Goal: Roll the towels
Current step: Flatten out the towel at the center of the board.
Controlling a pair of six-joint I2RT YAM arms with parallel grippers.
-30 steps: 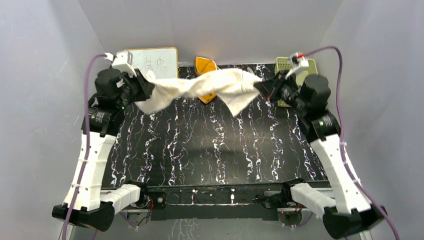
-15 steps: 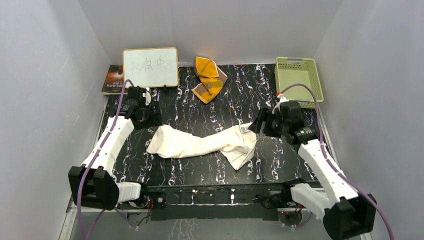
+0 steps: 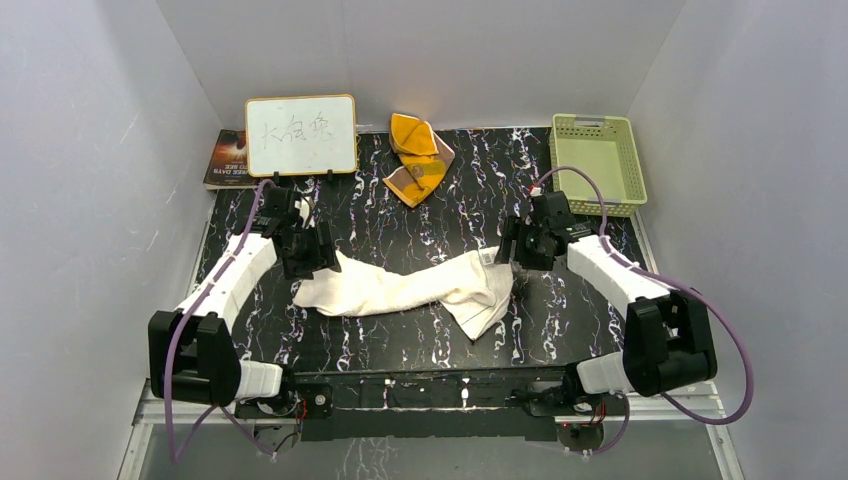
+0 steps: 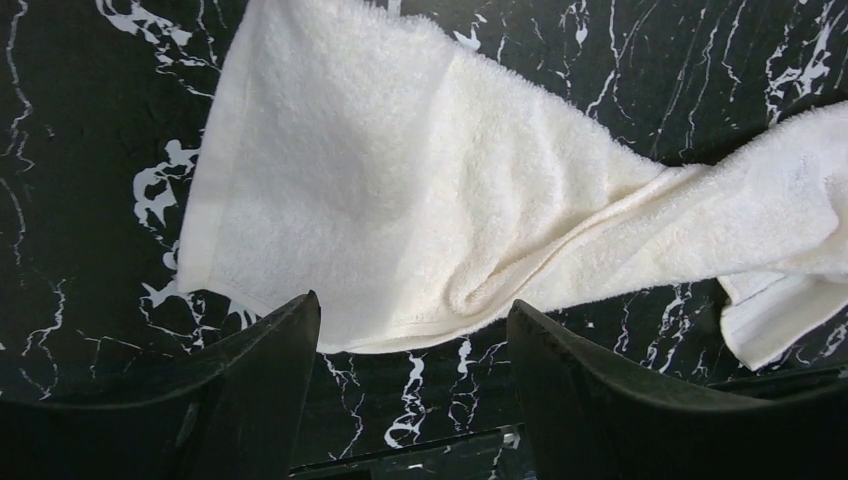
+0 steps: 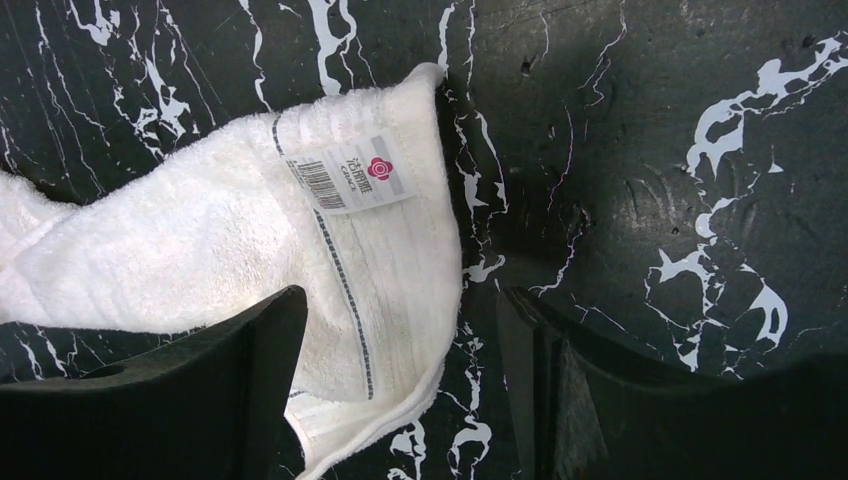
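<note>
The cream-white towel point(image 3: 405, 287) lies loosely twisted across the middle of the black marbled table, its ends spread at left and right. My left gripper point(image 3: 318, 262) hovers open over its left end; in the left wrist view the towel point(image 4: 420, 190) lies beyond the gripper point(image 4: 412, 325), nothing between the fingers. My right gripper point(image 3: 512, 252) stands open above the right end, where a label point(image 5: 350, 175) shows on the towel point(image 5: 250, 250); the gripper point(image 5: 400, 310) holds nothing. The orange-yellow towel point(image 3: 415, 160) lies crumpled at the back centre.
A white board with writing point(image 3: 300, 135) stands at the back left, a book point(image 3: 226, 158) behind it. A pale green basket point(image 3: 597, 160) sits at the back right. Grey walls enclose the table on three sides.
A second ago both grippers held the cream towel stretched in the air at the back. They lowered it onto the table and let go; both now stand open over its ends.
</note>
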